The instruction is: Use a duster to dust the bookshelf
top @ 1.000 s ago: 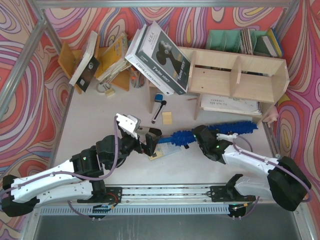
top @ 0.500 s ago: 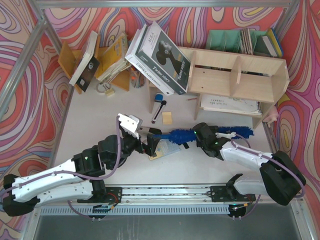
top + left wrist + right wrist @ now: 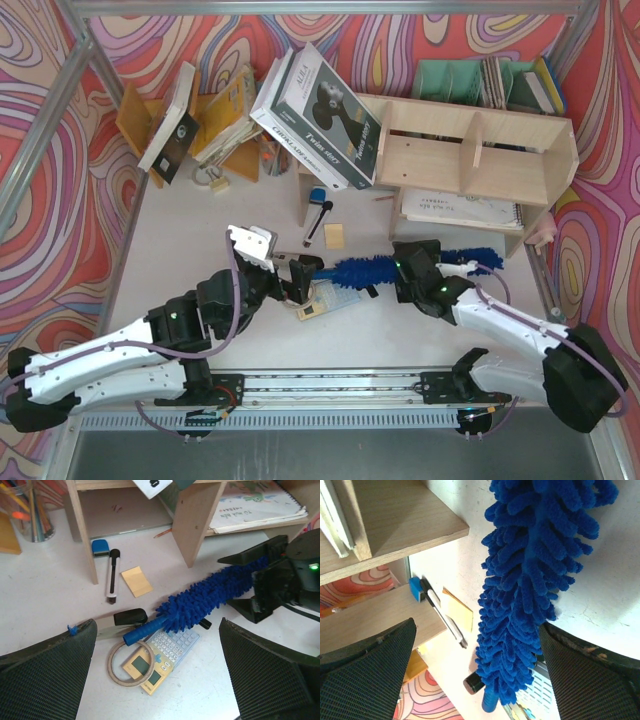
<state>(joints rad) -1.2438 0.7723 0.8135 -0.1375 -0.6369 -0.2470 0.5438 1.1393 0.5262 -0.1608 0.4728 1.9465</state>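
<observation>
The duster [image 3: 355,270] lies flat on the bench [image 3: 180,250] just in front of the bookshelf [image 3: 470,150], its handle toward the shelf's left end and resting on a calculator [image 3: 165,655]. The right tool [image 3: 415,263] straddles the fluffy part, spread wide and not pinching it. The left tool [image 3: 308,278], also spread, is held well above the bench and holds nothing.

duster [image 3: 210,592]: bright blue fluff, blue handle. bookshelf [image 3: 480,150]: pale bare plywood. surface [image 3: 190,230]: off-white. enclosure walls [image 3: 40,90]: swirl pattern in red, orange, pink and purple. sticky note [image 3: 136,581]: yellow. file organizer [image 3: 445,80]: green. book rack [image 3: 135,115]: orange-yellow. calculator [image 3: 162,655]: tan body, pale blue keys.
</observation>
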